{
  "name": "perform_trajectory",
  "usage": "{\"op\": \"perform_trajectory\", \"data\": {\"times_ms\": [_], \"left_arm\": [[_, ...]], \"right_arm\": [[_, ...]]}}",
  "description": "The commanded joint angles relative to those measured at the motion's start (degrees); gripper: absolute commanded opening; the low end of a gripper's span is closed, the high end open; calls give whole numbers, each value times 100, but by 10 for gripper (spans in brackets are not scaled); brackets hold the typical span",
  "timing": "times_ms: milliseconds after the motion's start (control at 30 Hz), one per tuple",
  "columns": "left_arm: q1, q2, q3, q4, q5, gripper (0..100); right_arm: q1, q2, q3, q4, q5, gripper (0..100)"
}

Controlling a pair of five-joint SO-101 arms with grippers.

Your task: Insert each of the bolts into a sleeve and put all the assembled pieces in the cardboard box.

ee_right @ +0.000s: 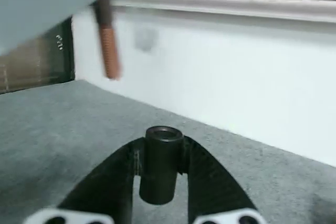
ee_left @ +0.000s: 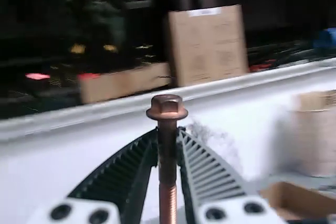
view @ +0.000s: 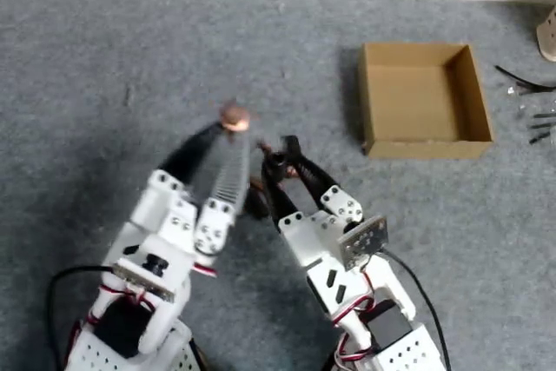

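Note:
My left gripper [view: 228, 132] is shut on a copper bolt [ee_left: 167, 145] and holds it upright, its flanged head [view: 234, 116] above the fingertips. Just to its right, my right gripper [view: 280, 154] is shut on a black sleeve [ee_right: 159, 163], whose open bore faces up. In the right wrist view the bolt's threaded end [ee_right: 108, 51] hangs above and to one side of the sleeve, apart from it. The cardboard box [view: 426, 141] stands open on the grey mat at the back right, and nothing shows inside it.
Black cables and small parts [view: 532, 110] lie at the right edge beyond the box. A white wall [ee_right: 236, 77] borders the mat's far side. Grey mat [view: 104, 84] lies bare to the left and behind the grippers.

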Motion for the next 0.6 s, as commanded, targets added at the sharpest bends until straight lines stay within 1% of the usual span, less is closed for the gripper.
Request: {"op": "perform_trajectory", "data": {"times_ms": [0,100,233,333,500,567], "left_arm": [[576,-101,-303,26,782,5],[585,-110,-215,9,1257,5],[585,-110,-171,0,1670,5],[585,-110,-163,0,1705,5],[585,-110,286,-9,1679,5],[497,-110,470,-246,1670,5]], "right_arm": [[-127,-127,655,4,62,5],[-127,-127,655,-22,79,5],[-127,-127,655,-22,79,5],[-127,-127,655,-22,79,5],[-127,-127,655,-22,88,5],[-136,-127,655,-22,88,5]]}}
